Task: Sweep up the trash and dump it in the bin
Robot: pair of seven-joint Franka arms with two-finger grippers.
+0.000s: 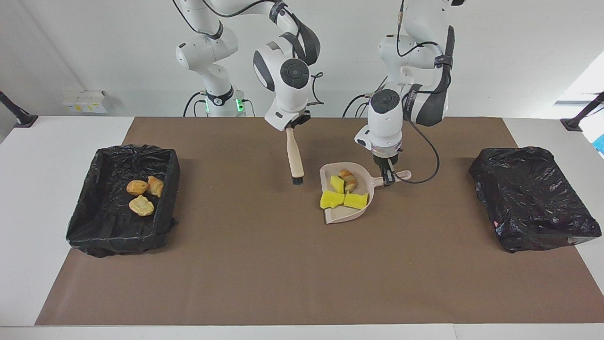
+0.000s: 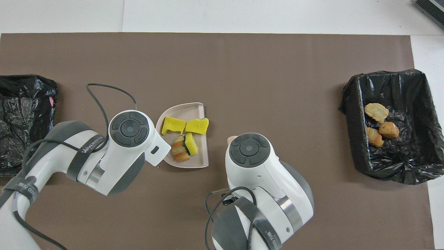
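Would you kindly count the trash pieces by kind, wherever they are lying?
Pastries: 4, with 3 in the open bin and 1 in the dustpan.
Sponge chunks: 3, all in the dustpan.
Total: 7.

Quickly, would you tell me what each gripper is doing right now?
Left gripper: shut on the dustpan handle.
Right gripper: shut on the brush handle.
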